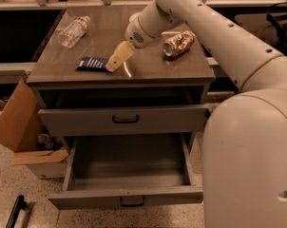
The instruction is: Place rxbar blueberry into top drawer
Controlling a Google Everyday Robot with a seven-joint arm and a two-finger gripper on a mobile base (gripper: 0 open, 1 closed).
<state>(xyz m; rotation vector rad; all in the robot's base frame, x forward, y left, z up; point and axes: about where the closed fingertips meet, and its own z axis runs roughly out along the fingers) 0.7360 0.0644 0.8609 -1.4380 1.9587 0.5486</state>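
We see gripper [116, 61] at right end of rxbar blueberry [92, 63] on cabinet top [153, 68]; can't tell grip state; top drawer [86, 197] open below.

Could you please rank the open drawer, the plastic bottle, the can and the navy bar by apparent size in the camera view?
1. Open grey metal drawer.
2. Clear plastic bottle.
3. Shiny gold-brown can and flat navy-blue wrapped bar: too alike to rank; the beige tool sits at the bar's right end.
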